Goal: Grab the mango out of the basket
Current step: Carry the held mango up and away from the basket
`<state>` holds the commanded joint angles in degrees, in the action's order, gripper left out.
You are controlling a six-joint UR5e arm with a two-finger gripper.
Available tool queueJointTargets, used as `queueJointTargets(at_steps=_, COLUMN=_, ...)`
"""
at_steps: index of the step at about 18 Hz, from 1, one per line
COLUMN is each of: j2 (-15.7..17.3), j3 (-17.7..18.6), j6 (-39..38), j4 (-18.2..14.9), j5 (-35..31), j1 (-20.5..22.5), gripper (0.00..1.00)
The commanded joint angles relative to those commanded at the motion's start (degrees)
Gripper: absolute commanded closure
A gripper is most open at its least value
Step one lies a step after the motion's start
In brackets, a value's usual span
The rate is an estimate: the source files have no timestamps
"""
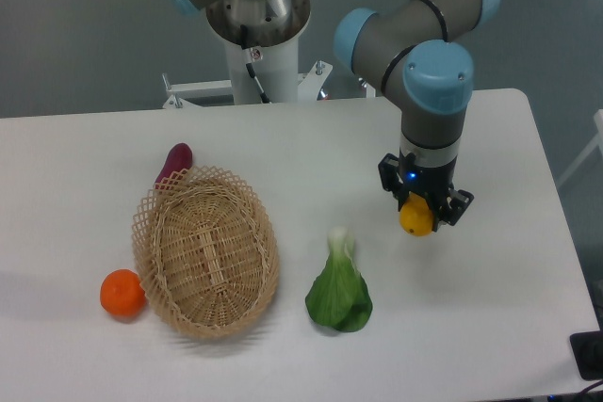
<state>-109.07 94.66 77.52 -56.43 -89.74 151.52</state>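
White table (490, 308) with the woven basket (205, 251) at the left
The bright yellow mango (416, 217) is held between the jaws of the gripper (420, 213), well apart from the basket

Mango (415, 219) was only partly visible, its upper part hidden between the fingers of the gripper (423, 212); fingertips could be made out against both sides of it. Purple vegetable (175, 164) had its lower end hidden behind the basket (247, 197) rim. Arm's upper link was cut off by the top edge. A dark object (588, 355) at the bottom right corner was cut by the frame, could not tell what it was.
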Motion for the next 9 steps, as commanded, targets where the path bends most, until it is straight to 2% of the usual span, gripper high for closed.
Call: queueJointTargets(at_steps=9, j2=0.1, j3=0.6, j6=5.1, j4=-0.3, j5=0.0, j1=2.6, gripper=0.73)
